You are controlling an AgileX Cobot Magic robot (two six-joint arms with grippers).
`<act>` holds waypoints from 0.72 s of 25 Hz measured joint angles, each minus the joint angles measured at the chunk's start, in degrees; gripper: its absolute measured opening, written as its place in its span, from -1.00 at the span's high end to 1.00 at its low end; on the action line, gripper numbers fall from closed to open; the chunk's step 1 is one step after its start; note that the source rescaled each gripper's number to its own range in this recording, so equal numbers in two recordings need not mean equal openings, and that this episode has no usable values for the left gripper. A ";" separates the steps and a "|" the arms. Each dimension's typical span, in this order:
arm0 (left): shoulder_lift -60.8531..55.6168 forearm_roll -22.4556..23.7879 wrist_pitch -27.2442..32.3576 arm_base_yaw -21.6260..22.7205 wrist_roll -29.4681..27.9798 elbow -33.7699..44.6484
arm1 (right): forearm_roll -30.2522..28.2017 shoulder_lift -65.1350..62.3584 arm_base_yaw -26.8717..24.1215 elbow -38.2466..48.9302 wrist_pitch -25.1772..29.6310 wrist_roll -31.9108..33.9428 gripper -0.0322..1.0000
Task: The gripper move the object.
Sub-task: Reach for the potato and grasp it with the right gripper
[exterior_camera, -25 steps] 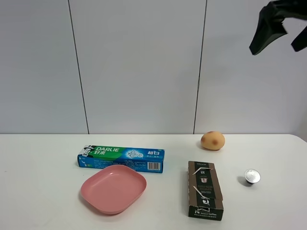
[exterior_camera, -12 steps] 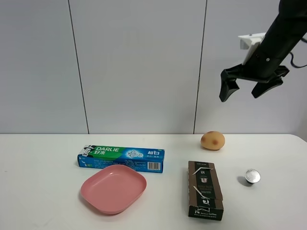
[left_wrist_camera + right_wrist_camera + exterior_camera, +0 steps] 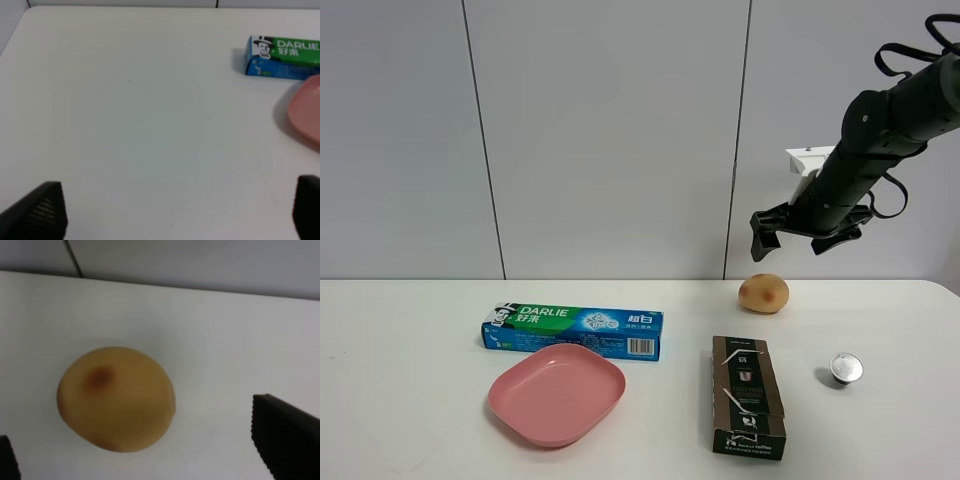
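Over the far right of the white worktop (image 3: 410, 400) the right gripper (image 3: 788, 250) hangs in the air, jaws spread wide and empty. The left gripper (image 3: 170, 215) has its jaws likewise apart. The potato (image 3: 763, 293) lies on the worktop below the right gripper, untouched.

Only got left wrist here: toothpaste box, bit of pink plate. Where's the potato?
Observer: The potato lies near the back of the table, to the right of the toothpaste box.
Operator: Right gripper on it?
Observer: No. The right gripper hangs above it, open, not touching.
Operator: Anything close by?
Observer: A dark carton lies in front of the potato, apart from it.
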 joint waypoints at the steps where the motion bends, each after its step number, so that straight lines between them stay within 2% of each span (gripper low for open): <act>1: 0.00 0.00 0.00 0.00 0.00 0.00 | 0.06 0.60 0.00 0.00 -0.62 0.45 -1.00; 12: 0.00 0.00 0.00 0.00 0.00 0.00 | 5.65 7.00 0.00 -0.16 -7.30 1.86 -1.00; 18: 0.00 0.00 0.00 0.00 0.00 0.00 | 6.14 8.83 0.00 -0.16 -9.99 1.86 -1.00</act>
